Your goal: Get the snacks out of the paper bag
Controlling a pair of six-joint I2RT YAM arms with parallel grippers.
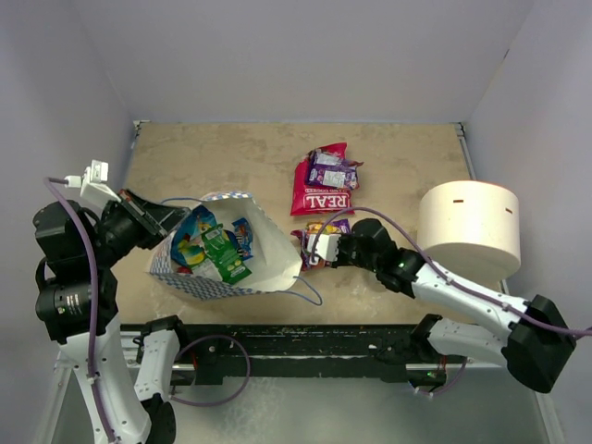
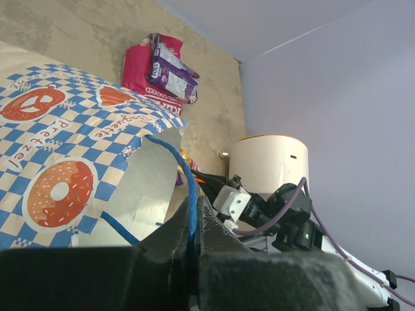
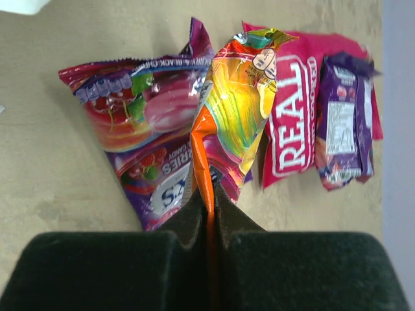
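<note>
The paper bag (image 1: 268, 248), blue-and-white checkered with a white inside, lies open on the table. Green and blue packets (image 1: 215, 242) lie in its mouth. My left gripper (image 1: 159, 219) is shut on the bag's blue cord handle (image 2: 186, 184) at the bag's left rim (image 2: 78, 149). My right gripper (image 1: 326, 250) is shut on an orange-yellow packet (image 3: 238, 110), held over a purple-pink candy packet (image 3: 139, 123) on the table. The red-pink chip bag (image 1: 322, 190) with a purple packet (image 1: 331, 170) on it lies behind them; both show in the right wrist view (image 3: 298, 116).
A big white cylinder roll (image 1: 470, 227) stands at the right, close to my right arm. The table's front edge with the black rail (image 1: 305, 338) runs just below the bag. Grey walls close the sides and back.
</note>
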